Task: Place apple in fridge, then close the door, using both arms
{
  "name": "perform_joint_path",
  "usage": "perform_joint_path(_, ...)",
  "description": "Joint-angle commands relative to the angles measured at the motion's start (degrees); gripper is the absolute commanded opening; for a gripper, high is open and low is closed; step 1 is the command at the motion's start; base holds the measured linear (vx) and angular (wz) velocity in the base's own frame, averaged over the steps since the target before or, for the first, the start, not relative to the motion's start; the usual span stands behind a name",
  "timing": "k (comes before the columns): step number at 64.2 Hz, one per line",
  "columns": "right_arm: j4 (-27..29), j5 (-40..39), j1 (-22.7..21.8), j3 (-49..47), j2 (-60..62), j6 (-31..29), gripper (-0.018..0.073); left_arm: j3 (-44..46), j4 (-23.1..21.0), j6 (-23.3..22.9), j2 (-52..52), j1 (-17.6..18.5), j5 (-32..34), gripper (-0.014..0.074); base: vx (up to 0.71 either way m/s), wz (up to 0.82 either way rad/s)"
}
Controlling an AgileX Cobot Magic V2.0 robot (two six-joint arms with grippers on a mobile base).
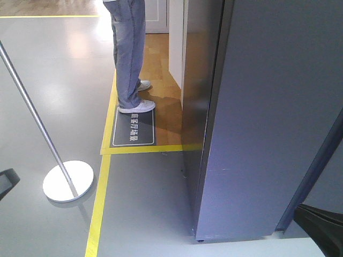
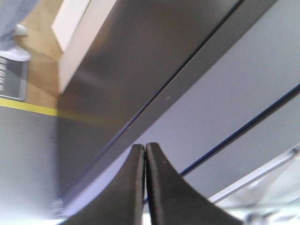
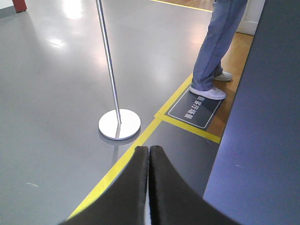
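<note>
Left gripper (image 2: 144, 149): the two black fingers (image 2: 133, 187) lie pressed flat together along their whole visible length, nothing between them. Tips hang in front of the smooth dark grey outside of the fridge (image 2: 154, 61); whether they touch it cannot be told from the wrist view.

Right gripper (image 3: 148, 151): fingers (image 3: 168, 192) likewise pressed together, empty. They point out over the grey floor (image 3: 51, 93), with the grey fridge wall just to the right.

Apple: not visible in any view; no white interior shows either.

Door (image 1: 278, 107): the broad grey panel nearest the front camera looks shut against the fridge body (image 1: 197, 80), a dark seam running between panel and body. A thin dark blue line crosses the panel on the far right.

Front view edges: a black arm part (image 1: 8, 182) at near left, another (image 1: 321, 222) at near right.

Surroundings: a slanting silver pole (image 1: 32, 107) on a round white base (image 1: 68, 181) stands left of the fridge. Yellow floor tape (image 1: 99, 203) runs from near to far, then turns right towards the fridge. Beyond the tape, a dark floor sign (image 1: 133, 127) with white characters lies on wooden flooring. A person (image 1: 130, 48) in blue jeans and white shoes (image 1: 137, 106) stands at the far end of the sign, visible from the waist down
</note>
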State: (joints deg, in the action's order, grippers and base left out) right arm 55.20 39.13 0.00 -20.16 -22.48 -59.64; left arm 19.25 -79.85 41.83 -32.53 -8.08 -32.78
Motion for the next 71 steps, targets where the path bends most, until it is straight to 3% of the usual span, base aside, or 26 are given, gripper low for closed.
perform_joint_path(1,2.36,-1.91,-0.08,-1.58,-0.41,-0.54,-0.0006,1.39,-6.76,-2.36,-0.17,-0.04,1.20,-0.0006,0.00,0.00)
perform_joint_path(18,2.36,-1.91,-0.08,-1.58,-0.41,-0.54,-0.0006,1.39,-22.18,-2.90,-0.17,-0.04,4.37,-0.0006,0.00,0.00)
perform_joint_path(25,2.38,-1.96,-0.08,-1.58,-0.41,-0.54,-0.0006,1.32,-22.12,-7.29,-0.17,-0.04,6.00,-0.0006,0.00,0.00)
perform_joint_path(32,2.38,-1.96,-0.08,-1.58,-0.41,-0.54,-0.0006,1.32,-21.68,-7.78,-0.17,-0.04,6.72,-0.0006,0.00,0.00)
perform_joint_path(37,2.38,-1.96,-0.08,-1.58,-0.41,-0.54,-0.0006,1.32,-21.35,-1.87,-0.17,0.11,6.65,-0.0006,0.00,0.00)
perform_joint_path(47,2.38,-1.96,-0.08,-1.58,-0.41,-0.54,-0.0006,1.32,-22.12,19.97,-0.17,0.24,6.57,-0.0006,0.00,0.00)
perform_joint_path(51,2.38,-1.96,-0.08,-1.58,-0.41,-0.54,-0.0006,1.32,-22.12,26.34,-0.17,0.24,6.61,-0.0006,0.00,0.00)
perform_joint_path(58,2.38,-1.96,-0.08,-1.58,-0.41,-0.54,-0.0006,1.32,-22.12,32.17,-0.17,0.24,6.69,-0.0006,0.00,0.00)
perform_joint_path(67,2.38,-1.96,-0.08,-1.58,-0.41,-0.54,-0.0006,1.32,-20.95,35.28,-0.17,0.24,7.66,-0.0006,0.00,0.00)
perform_joint_path(71,2.38,-1.96,-0.08,-1.58,-0.41,-0.54,-0.0006,1.32,-17.91,35.42,-0.08,0.24,9.75,-0.0006,0.00,0.00)
